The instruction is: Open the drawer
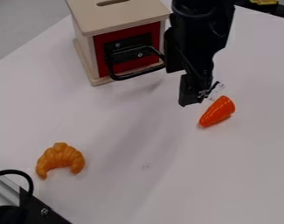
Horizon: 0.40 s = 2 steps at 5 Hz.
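The drawer (pixel 122 34), w/ red front, is in the wooden box (pixel 120 15) at the upper left of the frame, and it seems to be fully shut, b/c its front looks level w/ the edges of the box. So, in my opinion, the main part of the task is not yet done: approx. 0% of the opening. The black handle (pixel 132 75) stands out in front of the drawer, upper centre of the frame. The gripper (pixel 195 89) hangs just to the right of it, upper right of centre, so the approach may be partly done. How far it is open, I cannot tell; I see no obj. in its hold. If it touches the handle w/ its side, I also cannot tell. What is left, I think: get hold of the handle or hook it, then pull the drawer out, away from the box. The orange cone-shaped toy (pixel 218 111), right of centre, probably needs no handling.
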Motion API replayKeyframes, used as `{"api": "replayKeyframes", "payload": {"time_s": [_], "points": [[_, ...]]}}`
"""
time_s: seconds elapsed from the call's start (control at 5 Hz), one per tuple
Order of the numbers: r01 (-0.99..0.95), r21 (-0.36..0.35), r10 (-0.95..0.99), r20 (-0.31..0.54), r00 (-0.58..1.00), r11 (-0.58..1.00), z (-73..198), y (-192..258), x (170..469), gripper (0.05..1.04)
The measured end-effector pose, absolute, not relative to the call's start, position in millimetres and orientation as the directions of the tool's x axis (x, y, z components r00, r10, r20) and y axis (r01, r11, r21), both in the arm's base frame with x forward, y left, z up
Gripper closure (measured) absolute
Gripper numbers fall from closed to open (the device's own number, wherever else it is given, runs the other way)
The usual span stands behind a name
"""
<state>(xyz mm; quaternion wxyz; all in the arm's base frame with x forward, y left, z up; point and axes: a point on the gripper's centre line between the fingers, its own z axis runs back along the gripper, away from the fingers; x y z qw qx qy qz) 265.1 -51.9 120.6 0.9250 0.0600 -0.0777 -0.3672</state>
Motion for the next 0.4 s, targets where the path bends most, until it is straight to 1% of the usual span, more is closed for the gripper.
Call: {"api": "replayKeyframes", "payload": {"time_s": [0.2,0.4], "points": [[0.672,0.153,-0.687,0.077,0.723,0.724,113.3,-51.3,262.5,0.085],[0.694,0.125,-0.702,0.044,0.711,0.71,104.4,-44.4,266.5,0.086]]}}
